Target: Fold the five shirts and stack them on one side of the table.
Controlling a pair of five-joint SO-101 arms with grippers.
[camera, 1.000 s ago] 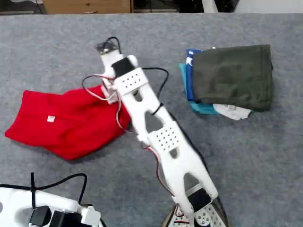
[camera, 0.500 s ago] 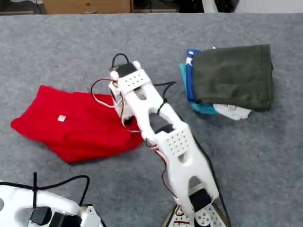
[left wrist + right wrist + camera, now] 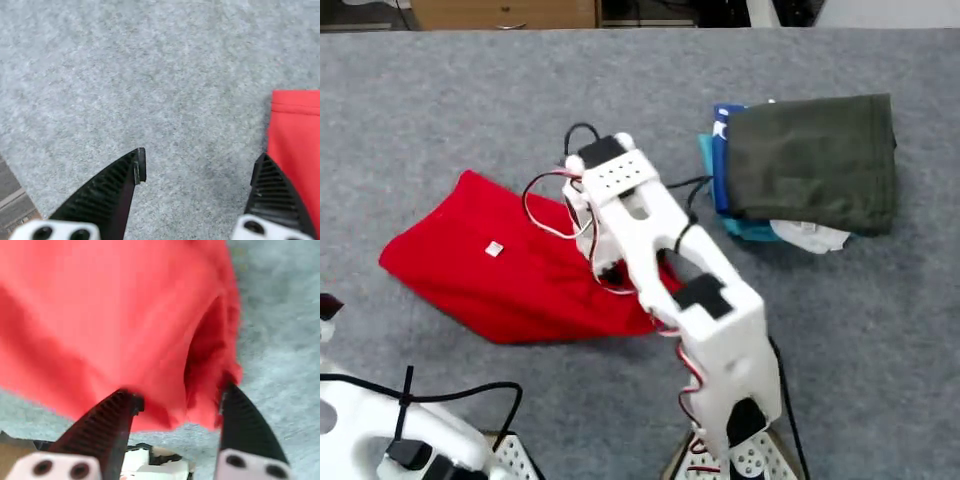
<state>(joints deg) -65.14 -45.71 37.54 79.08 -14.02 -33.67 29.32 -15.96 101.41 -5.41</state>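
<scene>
Overlapping red shirt, right arm, folded stack near

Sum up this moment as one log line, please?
right pincer: open, on red shirt | left pincer: open, over grey table by shirt edge | folded stack: dark green shirt on top

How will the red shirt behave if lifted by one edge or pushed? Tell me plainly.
Likely floppy: the red shirt lies flat with soft creases, so it should sag from a grip. Probably light, being thin cloth. Pushed, it may bunch rather than slide, since the table cover looks like rough felt.
</scene>
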